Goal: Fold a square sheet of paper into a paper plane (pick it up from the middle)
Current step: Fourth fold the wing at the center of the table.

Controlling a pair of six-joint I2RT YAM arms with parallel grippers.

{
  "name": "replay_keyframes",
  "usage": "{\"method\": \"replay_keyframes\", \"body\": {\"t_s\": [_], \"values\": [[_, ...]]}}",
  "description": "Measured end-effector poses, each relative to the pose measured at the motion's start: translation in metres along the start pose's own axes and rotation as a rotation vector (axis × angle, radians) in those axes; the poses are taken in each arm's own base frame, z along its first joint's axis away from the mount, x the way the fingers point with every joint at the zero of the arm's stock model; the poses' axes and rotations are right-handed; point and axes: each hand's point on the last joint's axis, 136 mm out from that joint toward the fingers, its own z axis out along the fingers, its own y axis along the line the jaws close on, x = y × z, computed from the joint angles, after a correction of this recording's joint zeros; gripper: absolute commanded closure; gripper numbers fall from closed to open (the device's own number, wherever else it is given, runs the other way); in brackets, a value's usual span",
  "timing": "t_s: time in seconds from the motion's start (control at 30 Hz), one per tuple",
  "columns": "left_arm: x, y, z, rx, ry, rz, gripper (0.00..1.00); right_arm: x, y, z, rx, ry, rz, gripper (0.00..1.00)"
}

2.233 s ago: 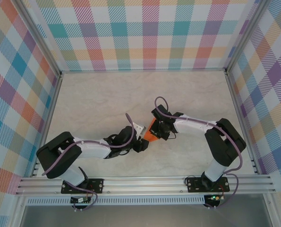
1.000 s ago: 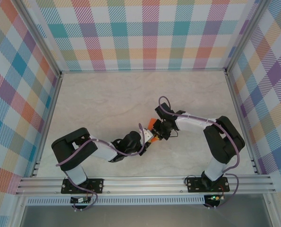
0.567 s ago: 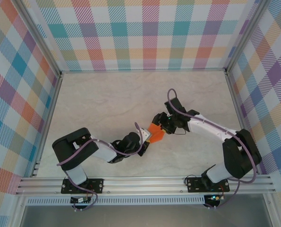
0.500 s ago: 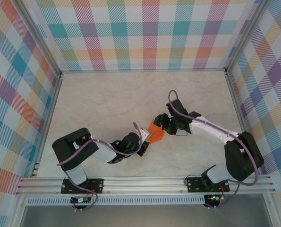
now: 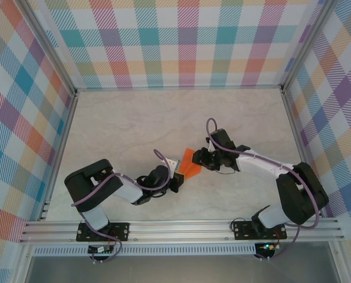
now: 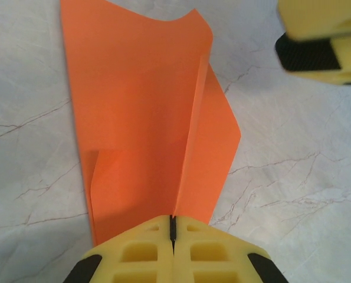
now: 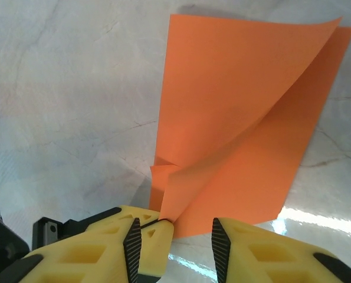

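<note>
- Currently: the square sheet of paper lies half-folded on the table, about midway between its left and right edges and nearer the near edge than the far one. One flap stands up curled, not creased flat.
- Left gripper: fingers pressed together, pinching the sheet's edge right at the fold line.
- Right gripper: jaws spread. The sheet touches neither finger; nothing is clamped.
- Risk: if the right jaws close here, they would likely close on air.
- Risk: a pull by either arm against the left pinch could tear or skew the thin paper.
- Risk: the loose flap may spring open if it is not pressed down, letting the fold drift off the centre line.
</note>
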Motion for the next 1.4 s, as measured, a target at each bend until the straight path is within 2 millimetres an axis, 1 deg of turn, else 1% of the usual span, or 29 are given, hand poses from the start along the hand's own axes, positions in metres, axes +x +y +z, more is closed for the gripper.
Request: {"method": "replay_keyframes", "body": {"t_s": [0.07,0.13,0.37,0.47,0.6,0.87,1.07,1.4], "values": [[-0.004,0.001,0.000,0.008,-0.010,-0.040,1.00,0.002,0.000,0.008,-0.015,0.026,-0.018,0.67],[-0.009,0.002,-0.001,0.017,-0.027,-0.084,1.00,0.005,0.000,0.013,-0.025,0.046,-0.028,0.68],[-0.020,0.012,-0.002,0.035,-0.058,-0.218,1.00,0.005,0.004,0.025,-0.071,0.071,-0.077,0.70],[-0.018,0.015,0.000,0.038,-0.051,-0.253,1.00,0.007,0.001,0.033,-0.067,0.096,-0.088,0.71],[-0.017,0.017,0.001,0.036,-0.048,-0.289,1.00,0.007,0.000,0.042,-0.069,0.121,-0.101,0.71],[-0.015,0.025,-0.001,0.025,-0.054,-0.350,1.00,-0.004,0.011,0.048,-0.097,0.119,-0.132,0.71],[-0.018,0.028,-0.001,0.027,-0.064,-0.398,1.00,-0.003,0.004,0.057,-0.088,0.144,-0.124,0.73],[-0.020,0.032,-0.002,0.036,-0.076,-0.461,1.00,-0.004,0.000,0.066,-0.073,0.160,-0.110,0.67]]}}
